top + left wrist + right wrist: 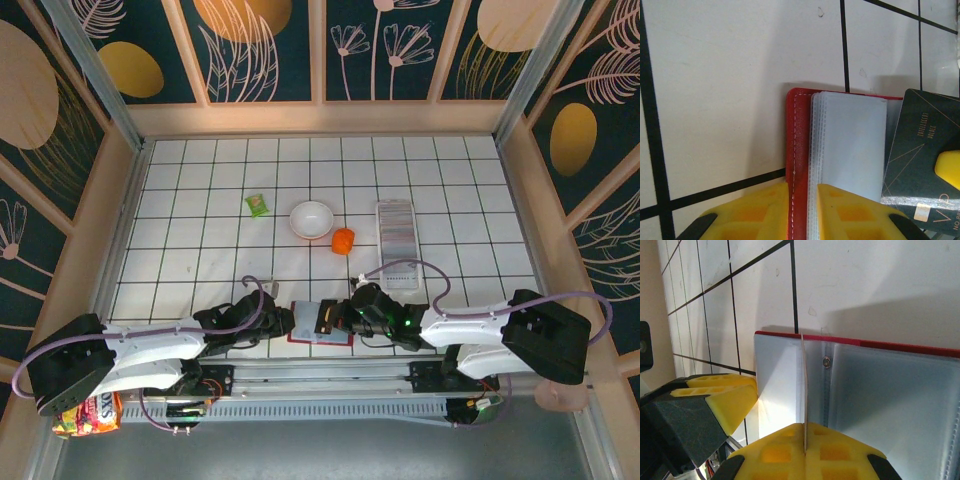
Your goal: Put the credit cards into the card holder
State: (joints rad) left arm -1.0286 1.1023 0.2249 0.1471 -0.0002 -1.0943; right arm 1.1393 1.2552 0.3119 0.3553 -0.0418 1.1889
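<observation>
Red card holder lies open on the white tiled table at the near edge, between the two arms, pale inside facing up.

Left gripper: slightly open around the card holder's edge. In the left wrist view, the yellow fingers of the gripper stand on either side of the stitched red cover, with the stack of clear sleeves just to the right of the cover.

Right gripper: closed on a dark credit card. In the right wrist view, the gripper pinches the card edge-on. The card stands upright over the holder's pale inside, just left of the small centre snap. The card face carries fine gold lines and lettering (too small to read in full). Whether the card's far edge has entered a sleeve cannot be told.

Row of credit cards: seated in the far part of a clear oblong tray, well apart from the holder, right of centre on the table.

Other items, all well apart from the holder: a white bowl mid-table, a small orange object just right of it, and a green packet to its left. A snack bag sits beside the left arm's base.
</observation>
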